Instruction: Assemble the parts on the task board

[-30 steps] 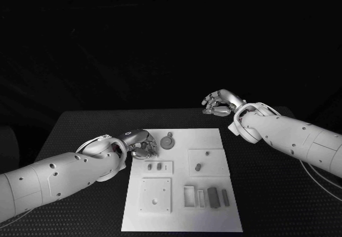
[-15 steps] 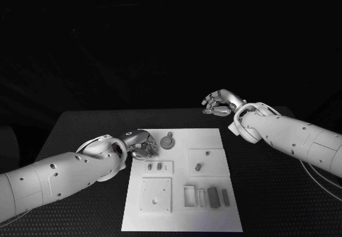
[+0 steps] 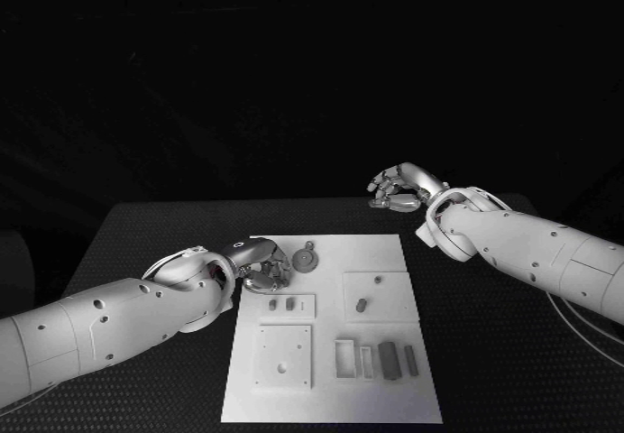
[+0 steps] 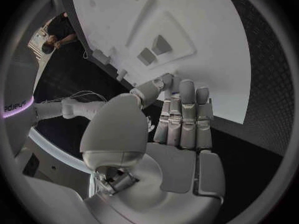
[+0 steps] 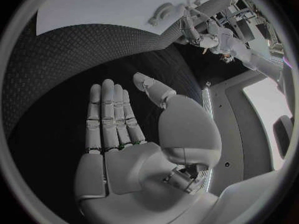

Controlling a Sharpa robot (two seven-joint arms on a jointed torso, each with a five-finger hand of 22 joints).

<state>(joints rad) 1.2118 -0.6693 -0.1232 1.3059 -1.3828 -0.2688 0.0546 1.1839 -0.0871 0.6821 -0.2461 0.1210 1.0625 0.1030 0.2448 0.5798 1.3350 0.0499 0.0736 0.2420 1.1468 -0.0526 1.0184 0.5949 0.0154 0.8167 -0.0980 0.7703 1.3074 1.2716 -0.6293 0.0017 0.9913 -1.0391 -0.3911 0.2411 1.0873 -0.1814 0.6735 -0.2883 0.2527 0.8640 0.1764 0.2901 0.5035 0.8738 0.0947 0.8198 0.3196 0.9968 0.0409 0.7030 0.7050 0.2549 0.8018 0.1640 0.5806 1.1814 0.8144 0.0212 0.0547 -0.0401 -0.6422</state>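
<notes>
**A:** Tabletop (image 3: 156,234), black and textured, carries the white task board (image 3: 390,397) at its middle. You see the left robot hand (image 3: 264,264) at the board's far left corner, fingers bent down over the edge there. Just beside it on the board lies a round grey part with a small tab (image 3: 306,260).

**B:** Is that robot hand holding anything?

**A:** Your left wrist view shows its fingers (image 4: 187,114) bent and side by side, thumb tip closed against the index fingertip; fingertips reach the board's edge (image 4: 206,45). So the hand is mostly closed and likely holding something.

**B:** And the right robot hand?

**A:** The right robot hand (image 3: 397,189) hangs past the tabletop's far edge, well apart from the board. Your right wrist view shows its palm flat, fingers (image 5: 109,114) extended, holding nothing.

**B:** Where are the other parts?

**A:** You find two small grey pieces on a raised plate (image 3: 290,306) on the board's left side, two more on a plate (image 3: 380,296) to its right. Nearer the robot, upright dark blocks (image 3: 389,360) stand in a row beside an open frame (image 3: 346,357). A square plate with holes (image 3: 284,355) lies left of them.
</notes>
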